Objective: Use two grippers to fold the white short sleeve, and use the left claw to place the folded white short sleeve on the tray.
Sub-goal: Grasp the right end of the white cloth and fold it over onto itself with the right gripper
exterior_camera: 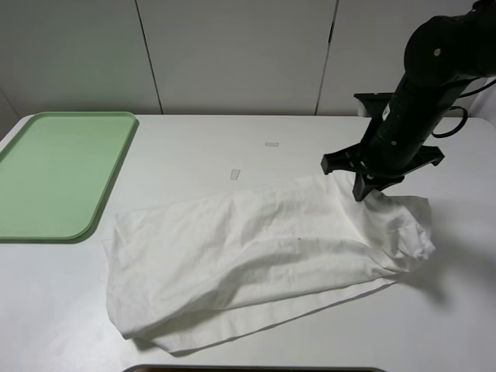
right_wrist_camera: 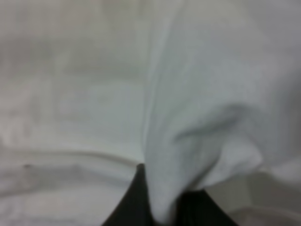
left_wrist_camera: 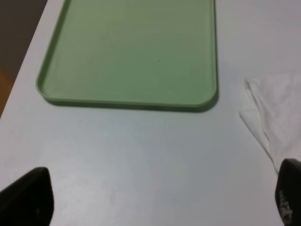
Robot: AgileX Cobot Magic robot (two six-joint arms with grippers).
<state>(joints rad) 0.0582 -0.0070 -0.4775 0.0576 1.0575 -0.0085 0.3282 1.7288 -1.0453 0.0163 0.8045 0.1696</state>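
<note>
Roughly crosswise, white short sleeve [exterior_camera: 256,256], long axis left-right.

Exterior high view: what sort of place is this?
Probably a robot lab bench: bare white table, tape strips on it, blank wall panels, and the right gripper pinching a shirt.

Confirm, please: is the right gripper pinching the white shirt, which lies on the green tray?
Only partly: the right gripper pinches the white shirt, but it lies on the table beside the green tray, as the exterior high view shows.
</note>
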